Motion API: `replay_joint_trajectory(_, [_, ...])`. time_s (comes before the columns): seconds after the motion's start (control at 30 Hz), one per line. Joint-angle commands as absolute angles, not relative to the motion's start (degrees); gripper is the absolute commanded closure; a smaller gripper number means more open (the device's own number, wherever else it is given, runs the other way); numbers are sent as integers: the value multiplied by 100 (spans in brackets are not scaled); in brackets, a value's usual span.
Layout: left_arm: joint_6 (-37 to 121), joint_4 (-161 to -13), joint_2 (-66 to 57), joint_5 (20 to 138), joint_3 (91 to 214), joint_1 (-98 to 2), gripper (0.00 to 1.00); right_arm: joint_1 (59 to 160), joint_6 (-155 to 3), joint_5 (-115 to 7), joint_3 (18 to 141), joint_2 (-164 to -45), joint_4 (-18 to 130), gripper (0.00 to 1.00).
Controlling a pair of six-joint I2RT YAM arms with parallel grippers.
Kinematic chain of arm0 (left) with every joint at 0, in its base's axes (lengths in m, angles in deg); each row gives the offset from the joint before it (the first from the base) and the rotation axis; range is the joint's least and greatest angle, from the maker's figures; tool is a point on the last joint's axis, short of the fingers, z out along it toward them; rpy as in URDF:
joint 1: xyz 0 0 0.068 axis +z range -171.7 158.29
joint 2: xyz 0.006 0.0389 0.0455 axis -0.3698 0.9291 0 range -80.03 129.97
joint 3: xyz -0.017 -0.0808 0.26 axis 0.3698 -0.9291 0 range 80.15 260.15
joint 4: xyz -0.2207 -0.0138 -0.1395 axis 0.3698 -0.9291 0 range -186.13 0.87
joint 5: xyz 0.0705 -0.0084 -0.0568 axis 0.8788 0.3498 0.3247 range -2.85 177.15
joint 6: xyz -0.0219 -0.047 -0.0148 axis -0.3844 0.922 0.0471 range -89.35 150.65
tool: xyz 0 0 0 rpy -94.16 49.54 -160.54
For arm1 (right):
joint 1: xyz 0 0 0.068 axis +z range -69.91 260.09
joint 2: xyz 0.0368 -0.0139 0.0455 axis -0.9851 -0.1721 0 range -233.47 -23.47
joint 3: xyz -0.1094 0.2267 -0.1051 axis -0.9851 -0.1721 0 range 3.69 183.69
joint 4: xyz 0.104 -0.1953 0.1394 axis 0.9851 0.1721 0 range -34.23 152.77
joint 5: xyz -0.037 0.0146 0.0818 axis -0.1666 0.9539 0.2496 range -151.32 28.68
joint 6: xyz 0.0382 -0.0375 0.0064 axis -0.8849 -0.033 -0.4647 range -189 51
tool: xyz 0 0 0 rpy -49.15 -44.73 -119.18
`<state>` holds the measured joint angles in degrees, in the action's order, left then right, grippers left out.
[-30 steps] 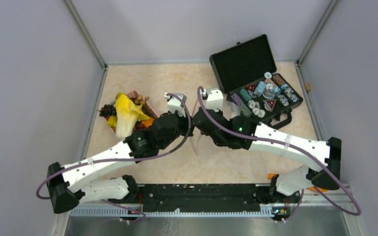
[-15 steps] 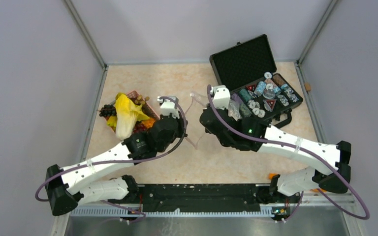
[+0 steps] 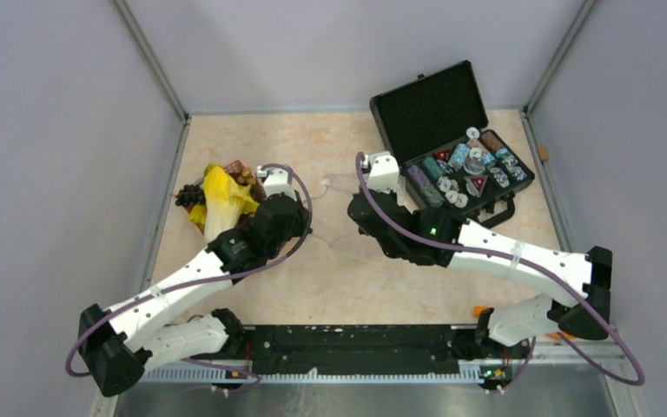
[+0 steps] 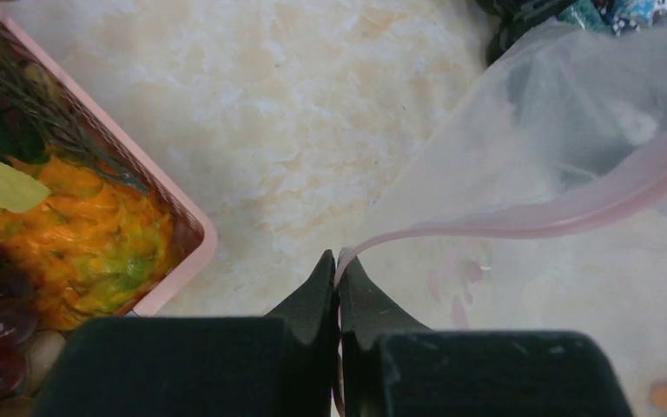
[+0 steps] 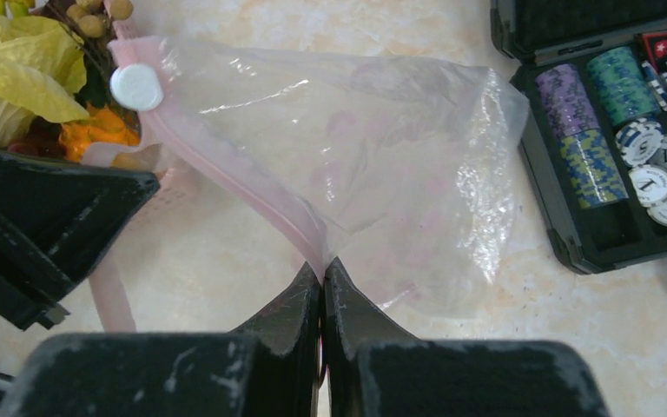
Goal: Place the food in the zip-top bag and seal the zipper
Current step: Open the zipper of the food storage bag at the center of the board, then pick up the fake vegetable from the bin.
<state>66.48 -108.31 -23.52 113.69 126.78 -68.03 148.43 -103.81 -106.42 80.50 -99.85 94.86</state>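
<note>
The zip-top bag is clear and crinkly and hangs empty above the table between my two grippers. Its zipper is a pale-pink strip with a white slider at its far end. My right gripper is shut on that strip. My left gripper is shut on another stretch of the zipper, close beside the basket. The food sits in the pink basket: a yellow piece, dark grapes and an orange piece.
An open black case filled with poker chips stands at the back right, just right of the bag. Grey walls close in the table on three sides. The left gripper's black body shows at the left of the right wrist view.
My right gripper has shut on the zipper strip. The left arm has swung left toward the basket with its end of the strip, and the two grippers now stand farther apart.
</note>
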Motion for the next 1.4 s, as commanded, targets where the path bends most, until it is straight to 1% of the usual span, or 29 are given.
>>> replay_joint_trajectory(0.0, [6511,-10648,-2090,10734,12739,-6715,96,14756,-10085,-10344,8005,-10176,8994,100])
replay_joint_trajectory(0.03, [6503,-10559,-2051,10596,12723,-6715,93,14717,-10029,-10329,8034,-10246,8973,100])
replay_joint_trajectory(0.07, [6504,-10477,-2042,10501,12710,-6714,83,14673,-9981,-10298,8078,-10327,8992,100])
replay_joint_trajectory(0.1, [6497,-10402,-2037,10420,12690,-6714,76,14597,-9959,-10231,8149,-10432,9043,100])
replay_joint_trajectory(0.17, [6493,-10345,-2059,10388,12685,-6714,74,14432,-9930,-10084,8273,-10629,9126,100])
replay_joint_trajectory(0.23, [6486,-10357,-2116,10416,12693,-6707,60,14272,-9861,-9863,8365,-10793,9153,100])
replay_joint_trajectory(0.3, [6475,-10386,-2202,10427,12686,-6690,52,14182,-9837,-9831,8408,-10921,9121,100])
replay_joint_trajectory(0.37, [6449,-10398,-2316,10355,12666,-6688,39,14115,-9786,-9764,8394,-11027,9021,100])
replay_joint_trajectory(0.63, [6378,-10711,-3018,10217,12603,-6688,25,13758,-9898,-9096,8205,-11260,8554,100])
replay_joint_trajectory(0.73, [6353,-11120,-3327,10542,12573,-6686,21,13644,-9944,-8869,8117,-11284,8397,100])
replay_joint_trajectory(0.87, [6444,-11714,-3623,10990,12547,-6679,14,13602,-9994,-8685,7925,-11281,8123,100])
replay_joint_trajectory(0.97, [6585,-12051,-3806,11255,12540,-6681,13,13595,-10104,-8595,7784,-11255,8007,100])
replay_joint_trajectory(1.03, [6775,-12375,-3889,11655,12563,-6682,12,13587,-10157,-8573,7644,-11212,7886,100])
replay_joint_trajectory(1.07, [6964,-12659,-3904,11933,12617,-6680,7,13571,-10181,-8516,7584,-11181,7836,100])
replay_joint_trajectory(1.13, [7241,-13266,-3913,12390,12784,-6679,7,13560,-10224,-8445,7499,-11159,7778,100])
replay_joint_trajectory(1.2, [7222,-13499,-3975,12451,12843,-6684,5,13547,-10244,-8418,7438,-11139,7746,100])
replay_joint_trajectory(1.27, [7250,-13586,-4031,12410,12872,-6679,1,13547,-10249,-8415,7405,-11121,7733,100])
replay_joint_trajectory(1.37, [7659,-14027,-4054,12559,12915,-6679,1,13531,-10250,-8378,7409,-11097,7728,100])
